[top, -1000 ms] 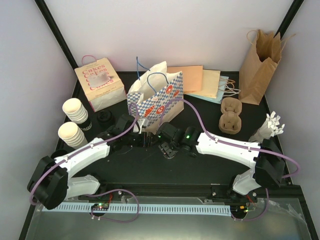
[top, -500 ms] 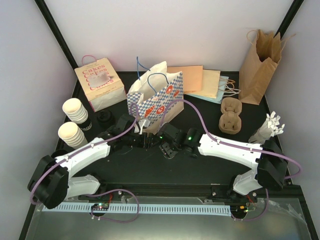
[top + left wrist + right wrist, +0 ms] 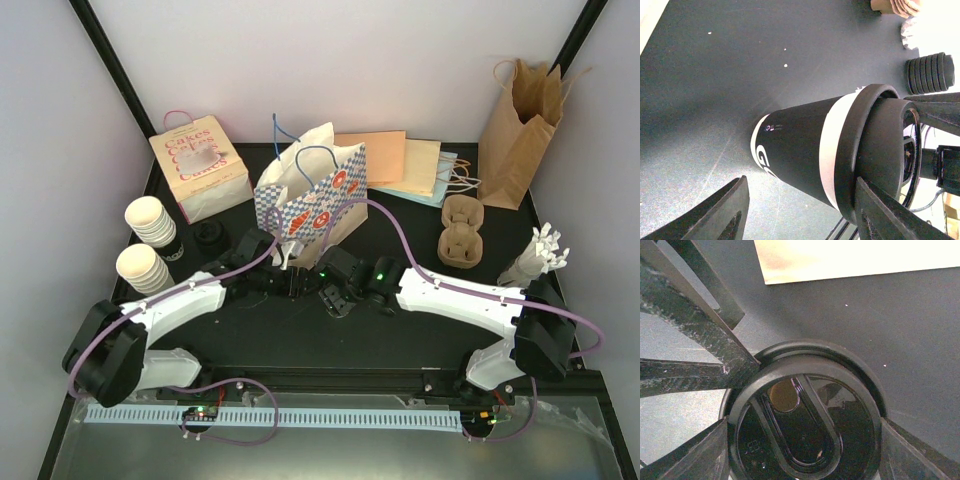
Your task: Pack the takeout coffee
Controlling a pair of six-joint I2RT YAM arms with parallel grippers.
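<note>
A black cup (image 3: 795, 150) with a white band stands on the dark table between both arms, hardly visible in the top view. A round black lid (image 3: 805, 440) sits on it. My right gripper (image 3: 804, 425) is above it, shut on the lid's rim from both sides. My left gripper (image 3: 800, 182) straddles the cup from the side; one finger (image 3: 890, 215) rests against the lid and the other finger (image 3: 715, 210) stands off the cup wall, so it is open. Two stacks of cream ribbed cups (image 3: 150, 220) (image 3: 140, 268) and a stack of black lids (image 3: 208, 238) stand at the left.
Right behind the grippers stands a checkered gift bag (image 3: 310, 195). A "Cakes" box (image 3: 200, 172) is at the back left and a brown paper bag (image 3: 520, 135) at the back right. A cardboard cup carrier (image 3: 462, 230) lies at the right, and a holder with white-tipped utensils stands there.
My left gripper's jaws have narrowed a little around the cup and the left arm has shifted slightly. The right gripper has stayed on the lid.
</note>
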